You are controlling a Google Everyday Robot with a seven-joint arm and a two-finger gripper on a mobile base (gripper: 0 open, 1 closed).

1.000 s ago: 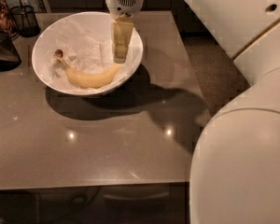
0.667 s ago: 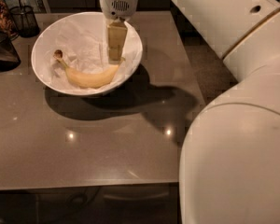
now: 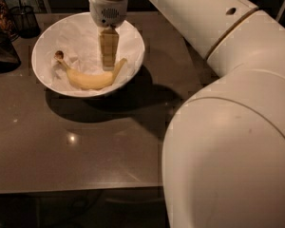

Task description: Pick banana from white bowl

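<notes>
Gripper (image 3: 108, 66): hangs tip-down over the white bowl (image 3: 133, 56), above the banana's (image 3: 92, 80) blunt end, the one away from the stem.
Opening: we cannot tell how far open the gripper is, since we see it edge-on as one pale column.
Contact: we cannot tell whether its tip touches the banana or stops short of it.
Hold: we judge that it has hold of nothing yet, because the banana lies flat.
Banana: rests on the crumpled paper (image 3: 76, 37) in the near half of the bowl, curved, with its dark stem toward the worktop's left edge.
Bowl: stands by the far edge of the worktop (image 3: 85, 151), toward the far left corner.
Done: the reach over the bowl, as far as we can judge.
Left: lowering to the banana, closing on it, then lifting it over the rim.
Arm (image 3: 228, 137): fills the near right corner.
Wire-mesh cup (image 3: 24, 18): at the far left corner, apart from the bowl.
</notes>
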